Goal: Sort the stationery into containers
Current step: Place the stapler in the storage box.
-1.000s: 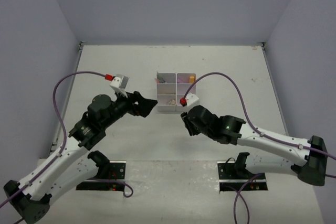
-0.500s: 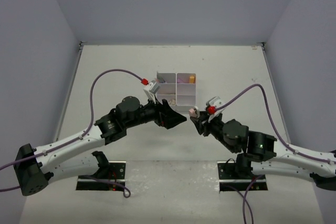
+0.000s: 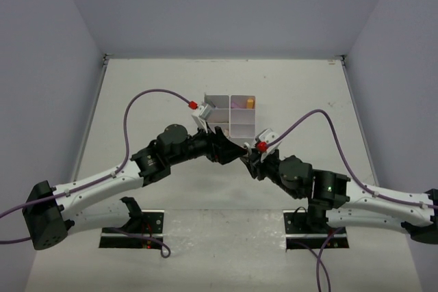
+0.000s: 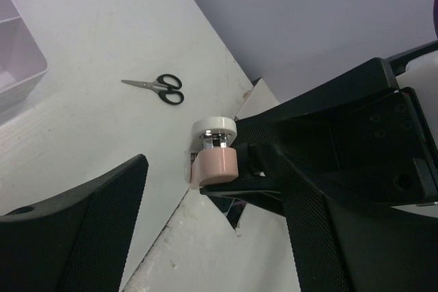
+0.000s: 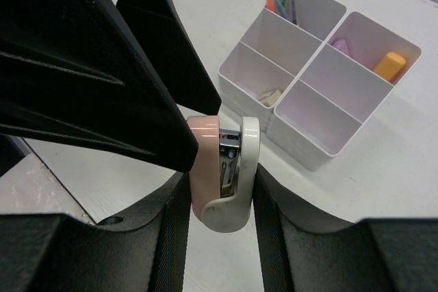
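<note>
Gripping a pink stapler (image 5: 219,169) in the air near the organizer (image 5: 308,158), the right gripper (image 3: 252,162) offers it to the left gripper (image 3: 231,152), whose open fingers (image 4: 89,223) surround it, probably for handover.

A lab test cell: bare lavender walls (image 3: 226,5) box in a white table (image 3: 150,87) carrying 2 robot arms (image 3: 102,182).

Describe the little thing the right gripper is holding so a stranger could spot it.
On the table, find the white six-compartment organizer, then come toward the near edge to the right gripper. Held in it is a small stapler: pink one side, white the other, shiny metal between, the only item held aloft.
</note>
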`<state>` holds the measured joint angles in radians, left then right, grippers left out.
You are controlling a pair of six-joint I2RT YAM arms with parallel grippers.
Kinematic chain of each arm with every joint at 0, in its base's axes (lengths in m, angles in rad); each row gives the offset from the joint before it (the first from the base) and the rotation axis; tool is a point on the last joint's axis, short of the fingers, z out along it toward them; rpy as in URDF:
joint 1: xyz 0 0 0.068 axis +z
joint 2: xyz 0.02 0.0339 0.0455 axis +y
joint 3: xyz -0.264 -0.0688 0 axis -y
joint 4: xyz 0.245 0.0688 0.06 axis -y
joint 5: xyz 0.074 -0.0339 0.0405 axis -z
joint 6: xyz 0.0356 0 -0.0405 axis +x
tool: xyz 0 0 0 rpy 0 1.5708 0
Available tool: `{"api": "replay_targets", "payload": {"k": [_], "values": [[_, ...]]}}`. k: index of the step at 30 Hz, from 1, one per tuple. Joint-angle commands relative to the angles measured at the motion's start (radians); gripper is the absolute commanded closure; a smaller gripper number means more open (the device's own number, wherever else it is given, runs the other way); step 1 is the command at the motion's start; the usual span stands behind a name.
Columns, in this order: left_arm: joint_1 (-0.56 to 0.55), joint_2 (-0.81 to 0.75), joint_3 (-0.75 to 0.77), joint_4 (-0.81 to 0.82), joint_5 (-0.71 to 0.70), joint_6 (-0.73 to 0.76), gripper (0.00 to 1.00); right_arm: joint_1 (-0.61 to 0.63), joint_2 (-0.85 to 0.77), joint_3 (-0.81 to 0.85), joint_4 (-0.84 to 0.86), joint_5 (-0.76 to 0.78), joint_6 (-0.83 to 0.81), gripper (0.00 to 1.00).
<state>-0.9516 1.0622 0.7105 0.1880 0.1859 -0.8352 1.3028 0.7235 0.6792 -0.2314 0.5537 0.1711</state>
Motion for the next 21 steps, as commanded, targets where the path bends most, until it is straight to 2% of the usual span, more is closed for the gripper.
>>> {"api": "replay_targets", "payload": {"k": [1,7,9,12,13,15,17,20,21], "values": [[-0.004,-0.004,0.049,0.047,-0.014,0.01,0.25,0.017,0.008,0.056,0.021,0.008,-0.008,1.0],[-0.006,0.051,0.077,0.015,0.01,0.038,0.37,0.026,0.026,0.089,0.007,-0.002,-0.01,1.0],[-0.004,0.069,0.083,0.034,0.042,0.039,0.46,0.027,0.035,0.099,0.007,0.0,-0.012,1.0],[-0.006,0.098,0.086,0.056,0.085,0.037,0.53,0.029,0.044,0.107,0.009,0.0,-0.019,1.0],[-0.006,0.103,0.086,0.064,0.093,0.038,0.58,0.029,0.046,0.11,0.01,0.002,-0.018,1.0],[-0.006,0.103,0.085,0.082,0.106,0.054,0.83,0.029,0.055,0.108,0.012,0.018,-0.014,1.0],[-0.006,0.091,0.088,0.08,0.099,0.075,1.0,0.029,0.059,0.098,0.011,0.047,0.006,0.99],[-0.006,0.058,0.102,0.032,0.058,0.127,1.0,0.028,0.054,0.08,-0.004,0.113,0.052,0.87],[-0.006,0.049,0.117,-0.007,0.03,0.145,1.0,0.029,0.05,0.072,-0.01,0.131,0.082,0.79]]}}
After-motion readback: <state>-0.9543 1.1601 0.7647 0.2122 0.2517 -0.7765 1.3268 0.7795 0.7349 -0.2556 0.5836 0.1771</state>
